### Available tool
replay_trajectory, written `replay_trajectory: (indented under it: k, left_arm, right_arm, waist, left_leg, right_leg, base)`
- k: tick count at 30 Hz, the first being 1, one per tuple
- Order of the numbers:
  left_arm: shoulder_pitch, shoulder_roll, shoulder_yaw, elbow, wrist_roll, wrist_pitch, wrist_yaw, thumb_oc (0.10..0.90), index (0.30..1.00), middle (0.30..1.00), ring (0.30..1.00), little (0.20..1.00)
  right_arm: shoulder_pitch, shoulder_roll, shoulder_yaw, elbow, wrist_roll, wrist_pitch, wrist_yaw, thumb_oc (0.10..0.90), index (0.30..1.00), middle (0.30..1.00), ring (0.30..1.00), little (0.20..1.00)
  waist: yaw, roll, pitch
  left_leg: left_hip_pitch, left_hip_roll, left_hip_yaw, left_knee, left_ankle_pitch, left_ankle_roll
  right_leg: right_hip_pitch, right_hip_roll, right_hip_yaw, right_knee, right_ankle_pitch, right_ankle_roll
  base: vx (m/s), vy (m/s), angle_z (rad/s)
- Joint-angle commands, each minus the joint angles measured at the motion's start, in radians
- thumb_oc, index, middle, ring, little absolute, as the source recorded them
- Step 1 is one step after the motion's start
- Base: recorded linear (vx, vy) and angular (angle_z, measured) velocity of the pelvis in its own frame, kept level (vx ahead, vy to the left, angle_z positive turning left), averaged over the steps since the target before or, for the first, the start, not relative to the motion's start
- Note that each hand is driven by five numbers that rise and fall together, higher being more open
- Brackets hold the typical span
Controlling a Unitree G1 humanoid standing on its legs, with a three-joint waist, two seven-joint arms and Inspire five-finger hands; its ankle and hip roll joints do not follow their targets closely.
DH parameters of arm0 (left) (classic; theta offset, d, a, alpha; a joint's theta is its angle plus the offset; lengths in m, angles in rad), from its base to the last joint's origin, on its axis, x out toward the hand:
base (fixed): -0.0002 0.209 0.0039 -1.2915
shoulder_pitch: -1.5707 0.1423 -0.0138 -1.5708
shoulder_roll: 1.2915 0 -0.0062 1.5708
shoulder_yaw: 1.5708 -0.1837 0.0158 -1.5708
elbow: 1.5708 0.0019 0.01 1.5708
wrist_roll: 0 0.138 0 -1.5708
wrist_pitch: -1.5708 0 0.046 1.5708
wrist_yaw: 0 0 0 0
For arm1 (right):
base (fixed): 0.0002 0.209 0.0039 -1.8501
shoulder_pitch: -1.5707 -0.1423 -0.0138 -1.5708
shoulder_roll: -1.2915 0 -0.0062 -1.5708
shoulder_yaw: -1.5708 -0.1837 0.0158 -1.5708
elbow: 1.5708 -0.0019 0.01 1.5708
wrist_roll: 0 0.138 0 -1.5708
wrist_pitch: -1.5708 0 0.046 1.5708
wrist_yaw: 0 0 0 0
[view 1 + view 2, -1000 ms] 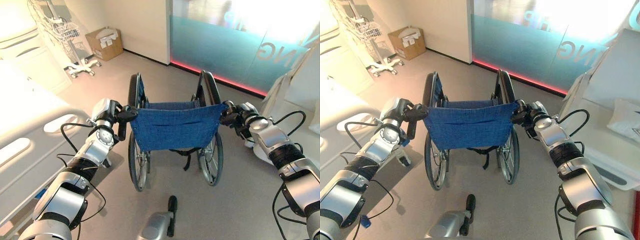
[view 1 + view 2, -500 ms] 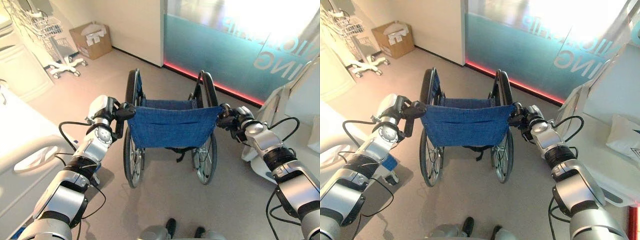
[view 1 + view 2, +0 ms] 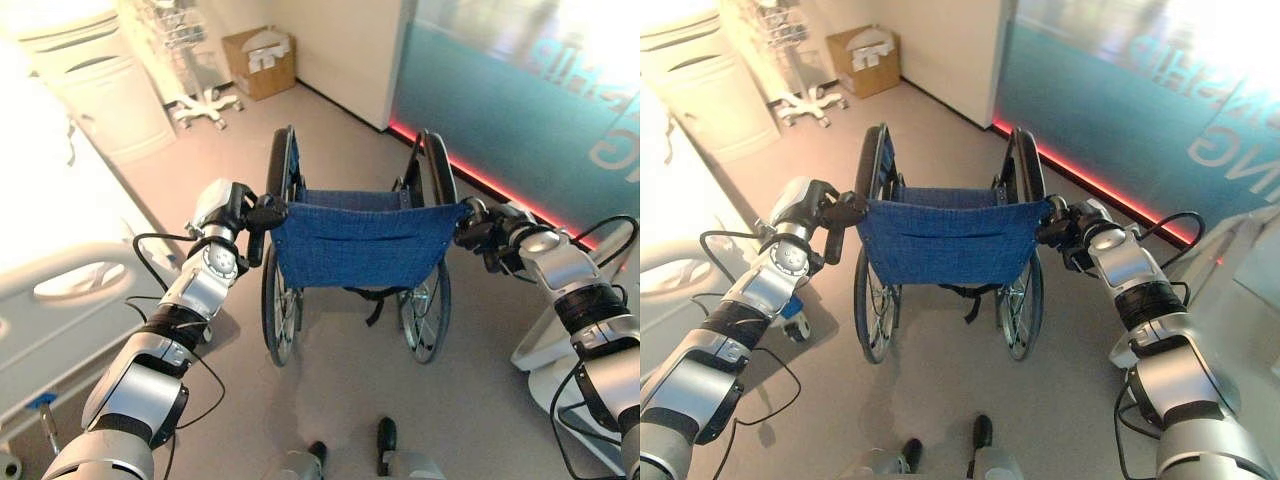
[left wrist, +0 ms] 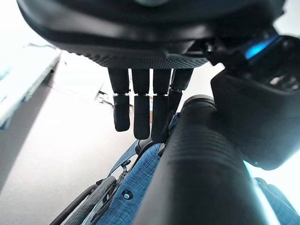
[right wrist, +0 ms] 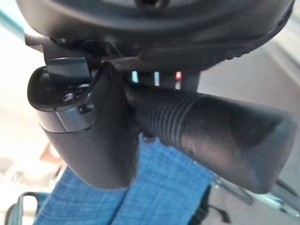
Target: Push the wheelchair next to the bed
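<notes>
The wheelchair (image 3: 360,245), with a blue cloth back and large spoked wheels, stands in front of me facing away. My left hand (image 3: 245,215) rests on its left push handle (image 4: 197,164). The handle lies between thumb and palm, and the fingers (image 4: 140,117) hang straight, but this hand is closed on it. My right hand (image 3: 488,232) is curled round the ribbed right push handle (image 5: 211,136), with the thumb (image 5: 89,140) wrapped beside it. The white bed (image 3: 60,290), with its side rail, lies along the left, a short gap from the left wheel.
A white cabinet (image 3: 110,90), a wheeled wire stand (image 3: 200,100) and a cardboard box (image 3: 260,60) stand at the back left. A teal glass wall (image 3: 520,100) runs along the back right. White equipment (image 3: 560,345) stands close on the right.
The whole picture has swung, so the bed, cabinet and box sit further right in view. Both hands stay on the push handles as before.
</notes>
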Motion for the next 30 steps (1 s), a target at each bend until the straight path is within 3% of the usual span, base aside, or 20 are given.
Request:
replay_trajectory:
  k: [1, 6, 7, 8, 10, 13, 15, 16, 18, 20, 22, 23, 24, 25, 26, 27, 28, 29, 30]
  left_arm:
    - [0.176, -0.035, -0.164, -0.011, -0.039, -0.062, -0.164, 0.4, 0.3, 0.3, 0.3, 0.3]
    - [0.191, -0.046, -0.162, -0.026, -0.049, -0.045, -0.142, 0.4, 0.3, 0.3, 0.3, 0.3]
    - [0.198, -0.052, -0.153, -0.018, -0.05, -0.051, -0.139, 0.4, 0.3, 0.3, 0.3, 0.3]
    - [0.198, -0.052, -0.153, -0.018, -0.05, -0.051, -0.139, 0.4, 0.3, 0.3, 0.3, 0.3]
    - [0.196, -0.063, -0.156, 0.003, -0.042, -0.066, -0.159, 0.4, 0.3, 0.3, 0.3, 0.3]
    - [0.197, -0.076, -0.159, 0.01, -0.025, -0.063, -0.171, 0.4, 0.3, 0.3, 0.3, 0.3]
    - [0.197, -0.085, -0.16, 0.003, -0.014, -0.055, -0.169, 0.4, 0.3, 0.3, 0.3, 0.3]
    - [0.196, -0.085, -0.163, -0.01, -0.014, -0.048, -0.156, 0.4, 0.3, 0.3, 0.3, 0.3]
    - [0.193, -0.081, -0.164, -0.027, -0.023, -0.043, -0.146, 0.4, 0.3, 0.3, 0.3, 0.3]
    - [0.192, -0.06, -0.161, -0.061, -0.048, -0.03, -0.14, 0.4, 0.3, 0.3, 0.3, 0.3]
    - [0.211, -0.047, -0.144, -0.076, -0.064, -0.03, -0.127, 0.4, 0.3, 0.3, 0.3, 0.3]
    - [0.231, -0.039, -0.122, -0.085, -0.069, -0.038, -0.12, 0.4, 0.3, 0.3, 0.3, 0.3]
    - [0.242, -0.03, -0.109, -0.082, -0.073, -0.043, -0.125, 0.4, 0.3, 0.3, 0.3, 0.3]
    - [0.244, -0.027, -0.106, -0.079, -0.075, -0.044, -0.127, 0.4, 0.3, 0.3, 0.3, 0.3]
    - [0.254, -0.01, -0.097, -0.067, -0.095, -0.052, -0.13, 0.4, 0.3, 0.3, 0.3, 0.3]
    - [0.261, -0.01, -0.087, -0.063, -0.096, -0.049, -0.14, 0.4, 0.3, 0.3, 0.3, 0.3]
    - [0.261, -0.01, -0.087, -0.063, -0.096, -0.049, -0.14, 0.4, 0.3, 0.3, 0.3, 0.3]
    - [0.272, -0.009, -0.086, -0.064, -0.08, -0.043, -0.147, 0.4, 0.3, 0.3, 0.3, 0.3]
    - [0.29, -0.007, -0.085, -0.065, -0.066, -0.047, -0.149, 0.4, 0.3, 0.3, 0.3, 0.3]
  right_arm:
    - [-0.14, -0.119, 0.133, -0.062, -0.163, -0.078, 0.12, 0.4, 0.3, 0.3, 0.3, 0.3]
    - [-0.151, -0.13, 0.156, -0.107, -0.194, -0.084, 0.162, 0.4, 0.3, 0.3, 0.3, 0.3]
    - [-0.156, -0.13, 0.169, -0.119, -0.22, -0.085, 0.186, 0.4, 0.3, 0.3, 0.3, 0.3]
    - [-0.157, -0.129, 0.169, -0.118, -0.22, -0.085, 0.186, 0.4, 0.3, 0.3, 0.3, 0.3]
    - [-0.143, -0.136, 0.185, -0.12, -0.244, -0.075, 0.201, 0.4, 0.3, 0.3, 0.3, 0.3]
    - [-0.115, -0.14, 0.185, -0.119, -0.231, -0.076, 0.186, 0.4, 0.3, 0.3, 0.3, 0.3]
    - [-0.091, -0.129, 0.174, -0.118, -0.229, -0.084, 0.168, 0.4, 0.3, 0.3, 0.3, 0.3]
    - [-0.09, -0.108, 0.176, -0.107, -0.237, -0.092, 0.151, 0.4, 0.3, 0.3, 0.3, 0.3]
    - [-0.083, -0.086, 0.172, -0.102, -0.246, -0.092, 0.13, 0.4, 0.3, 0.3, 0.3, 0.3]
    - [-0.074, -0.061, 0.163, -0.102, -0.261, -0.103, 0.107, 0.4, 0.3, 0.3, 0.3, 0.3]
    - [-0.074, -0.044, 0.16, -0.095, -0.286, -0.122, 0.11, 0.4, 0.3, 0.3, 0.3, 0.3]
    - [-0.076, -0.028, 0.162, -0.083, -0.303, -0.142, 0.114, 0.4, 0.3, 0.3, 0.3, 0.3]
    - [-0.073, -0.009, 0.157, -0.059, -0.304, -0.165, 0.11, 0.4, 0.3, 0.3, 0.3, 0.3]
    - [-0.071, -0.005, 0.154, -0.055, -0.308, -0.171, 0.111, 0.4, 0.3, 0.3, 0.3, 0.3]
    - [-0.052, 0.009, 0.147, -0.049, -0.32, -0.189, 0.119, 0.4, 0.3, 0.3, 0.3, 0.3]
    - [-0.038, 0.013, 0.15, -0.038, -0.322, -0.21, 0.122, 0.4, 0.3, 0.3, 0.3, 0.3]
    - [-0.038, 0.013, 0.15, -0.038, -0.322, -0.21, 0.122, 0.4, 0.3, 0.3, 0.3, 0.3]
    - [-0.007, 0.017, 0.143, -0.037, -0.326, -0.239, 0.125, 0.4, 0.3, 0.3, 0.3, 0.3]
    - [0.021, 0.016, 0.133, -0.053, -0.322, -0.244, 0.127, 0.4, 0.3, 0.3, 0.3, 0.3]
  waist:
    - [0.024, -0.081, 0.045]
    - [0.023, -0.077, 0.051]
    - [0.01, -0.07, 0.044]
    - [0.01, -0.069, 0.044]
    - [-0.019, -0.075, 0.028]
    - [-0.018, -0.094, 0.033]
    - [0.017, -0.102, 0.067]
    - [0.049, -0.096, 0.09]
    - [0.076, -0.075, 0.113]
    - [0.129, -0.025, 0.127]
    - [0.161, -0.008, 0.121]
    - [0.175, -0.003, 0.113]
    - [0.18, -0.011, 0.102]
    - [0.182, -0.014, 0.099]
    - [0.195, -0.027, 0.085]
    - [0.202, -0.035, 0.07]
    - [0.204, -0.033, 0.067]
    - [0.207, -0.049, 0.045]
    - [0.209, -0.058, 0.025]
  left_leg:
    - [0.048, 0.07, 0.013, 0.007, 0.029, -0.039]
    - [0.057, 0.093, 0.006, 0.004, 0.082, -0.047]
    - [0.076, 0.124, 0.027, 0.013, 0.117, -0.054]
    - [0.077, 0.124, 0.027, 0.013, 0.117, -0.054]
    - [0.086, 0.202, 0.123, 0.113, 0.239, -0.07]
    - [0.033, 0.206, 0.176, 0.223, 0.251, -0.06]
    - [-0.067, 0.109, 0.176, 0.261, 0.178, -0.026]
    - [-0.148, 0.009, 0.199, 0.219, 0.158, -0.014]
    - [-0.221, -0.027, 0.262, 0.169, 0.191, -0.022]
    - [-0.304, -0.09, 0.316, 0.005, 0.296, -0.046]
    - [-0.313, -0.118, 0.301, -0.059, 0.329, -0.043]
    - [-0.297, -0.116, 0.318, -0.067, 0.308, -0.023]
    - [-0.28, -0.116, 0.317, -0.029, 0.256, 0.011]
    - [-0.283, -0.116, 0.314, -0.017, 0.244, 0.016]
    - [-0.293, -0.113, 0.308, 0.024, 0.199, 0.044]
    - [-0.277, -0.106, 0.313, 0.03, 0.18, 0.066]
    - [-0.28, -0.102, 0.314, 0.029, 0.182, 0.065]
    - [-0.258, -0.113, 0.309, 0.022, 0.172, 0.082]
    - [-0.249, -0.116, 0.31, 0.019, 0.168, 0.092]
  right_leg:
    - [-0.09, -0.078, 0.045, 0.115, -0.007, 0.085]
    - [-0.063, -0.049, 0.026, 0.133, -0.049, 0.058]
    - [-0.071, -0.036, 0.01, 0.156, -0.069, 0.043]
    - [-0.071, -0.035, 0.01, 0.157, -0.07, 0.043]
    - [-0.064, -0.015, -0.047, 0.173, -0.094, 0.007]
    - [-0.014, 0.009, -0.079, 0.163, -0.115, -0.023]
    - [0.044, 0.028, -0.06, 0.146, -0.122, -0.023]
    - [0.083, 0.056, -0.036, 0.129, -0.124, -0.02]
    - [0.126, 0.09, -0.035, 0.117, -0.142, -0.024]
    - [0.197, 0.157, -0.002, 0.103, -0.169, -0.024]
    - [0.225, 0.181, 0.021, 0.108, -0.189, -0.024]
    - [0.224, 0.175, 0.014, 0.128, -0.208, -0.021]
    - [0.221, 0.156, 0.012, 0.171, -0.225, -0.011]
    - [0.222, 0.153, 0.012, 0.181, -0.227, -0.009]
    - [0.226, 0.138, 0.008, 0.233, -0.229, -0.001]
    - [0.23, 0.124, -0.001, 0.306, -0.21, 0.016]
    - [0.227, 0.127, 0.001, 0.304, -0.206, 0.015]
    - [0.244, 0.114, 0.004, 0.387, -0.161, 0.045]
    - [0.236, 0.106, 0.01, 0.438, -0.075, 0.082]
  base:
    - [0.29, -0.213, 0.18]
    - [0.27, -0.16, 0.15]
    - [0.27, -0.153, 0.06]
    - [0.27, -0.155, 0.12]
    - [0.27, -0.225, 0.25]
    - [0.36, -0.334, 0.81]
    - [0.34, -0.191, 0.4]
    - [0.35, -0.117, -0.18]
    - [0.31, -0.081, -0.4]
    - [0.44, -0.029, -0.71]
    - [0.45, 0.046, -0.75]
    - [0.52, 0.116, -1.3]
    - [0.39, 0.102, -1.41]
    - [0.36, 0.071, -0.9]
    - [0.39, 0.081, -0.33]
    - [0.35, 0.077, -0.03]
    - [0.44, 0.12, 0.13]
    - [0.41, 0.108, 0.22]
    - [0.47, 0.124, 0.24]
